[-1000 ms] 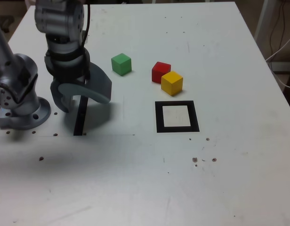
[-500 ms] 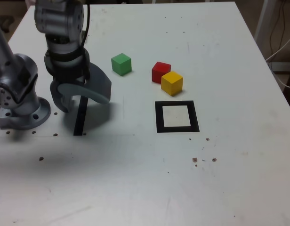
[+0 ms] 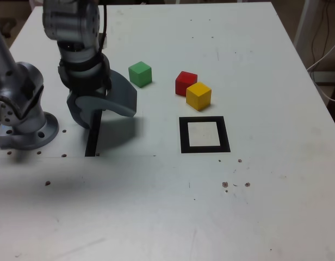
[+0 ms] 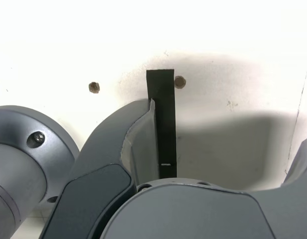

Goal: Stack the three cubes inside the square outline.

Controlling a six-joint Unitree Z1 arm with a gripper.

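The gripper hangs low over the white table at the exterior view's left, its two curved grey jaws spread wide and holding nothing — directly over the narrow black strip that runs toward the table's near edge. In the wrist view the same strip shows between the parted jaws, with the arm's round grey base beside it and small dark holes in the tabletop near the strip's end. The three cubes all sit on the table outside the square outline, which lies near the middle of the table with its pale centre bare. The green cube stands alone, just beyond the gripper toward the far edge. Farther to the exterior view's right, the red cube and the yellow cube sit touching or nearly so, the yellow one nearer the outline — just beyond its far side. The arm's base stands at the left edge.
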